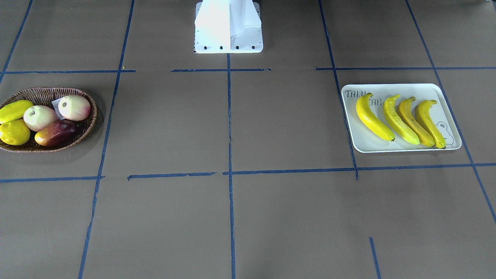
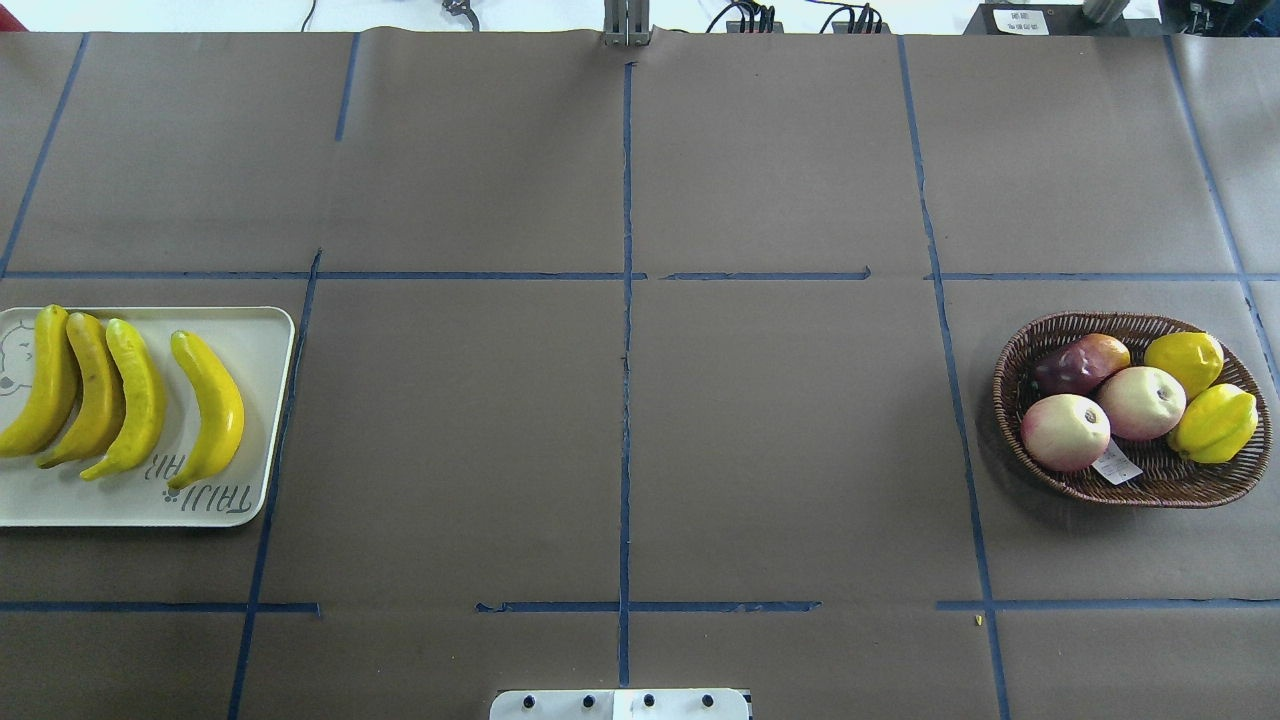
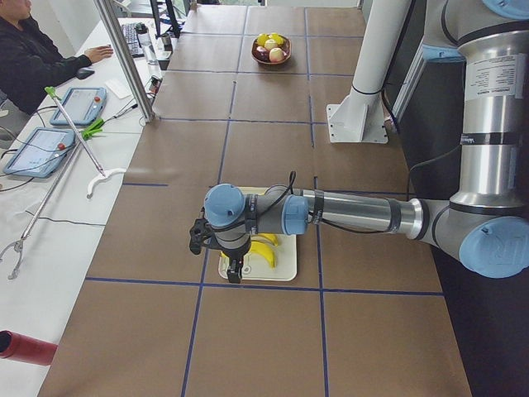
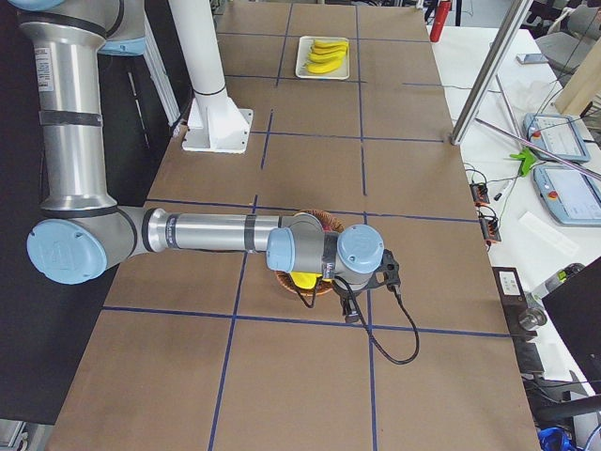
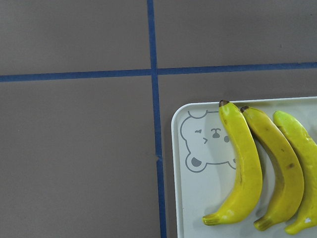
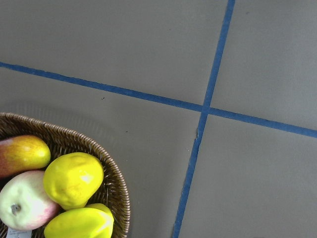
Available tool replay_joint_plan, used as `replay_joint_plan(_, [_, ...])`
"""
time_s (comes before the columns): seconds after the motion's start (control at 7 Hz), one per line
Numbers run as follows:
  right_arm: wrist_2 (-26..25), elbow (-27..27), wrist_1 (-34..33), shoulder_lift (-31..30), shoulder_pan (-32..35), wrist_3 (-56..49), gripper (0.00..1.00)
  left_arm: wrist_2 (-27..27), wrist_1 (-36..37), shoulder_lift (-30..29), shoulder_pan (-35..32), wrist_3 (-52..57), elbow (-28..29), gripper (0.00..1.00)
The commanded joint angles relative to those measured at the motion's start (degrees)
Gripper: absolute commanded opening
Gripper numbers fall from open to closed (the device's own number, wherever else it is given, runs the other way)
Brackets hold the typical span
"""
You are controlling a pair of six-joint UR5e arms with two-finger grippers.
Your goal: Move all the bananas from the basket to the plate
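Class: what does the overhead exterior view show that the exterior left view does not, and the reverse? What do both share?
Only the overhead: all four bananas unobstructed on the plate, with no arm in sight. Only the exterior left: the left arm stretched over the plate, covering part of the bananas, and a person at a side desk. Both: the basket holding other fruit.

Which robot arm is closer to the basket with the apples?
Right. The right arm hangs over the basket, at its edge. The left arm is far away at the table's other end, over the plate of bananas.
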Motion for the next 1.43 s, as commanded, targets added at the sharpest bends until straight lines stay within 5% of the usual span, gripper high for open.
replay_joint_plan(0.0, [-0.50,-0.72,-0.03,-0.17,0.01,0.14,1.00,0.02,-0.01,1.15,-0.49,0.05,0.21,1.00])
replay_joint_plan(1.0, [-0.41,-5.37,0.06,-0.96,2.30,0.32,1.00,0.02,-0.36,0.54,-0.49,-0.30,4.00,1.00])
replay_joint_plan(1.29, [-0.67,-3.99,0.41,0.00,2.30,8.60,1.00,-0.07,-0.36,0.45,-0.49,-0.47,3.29,1.00])
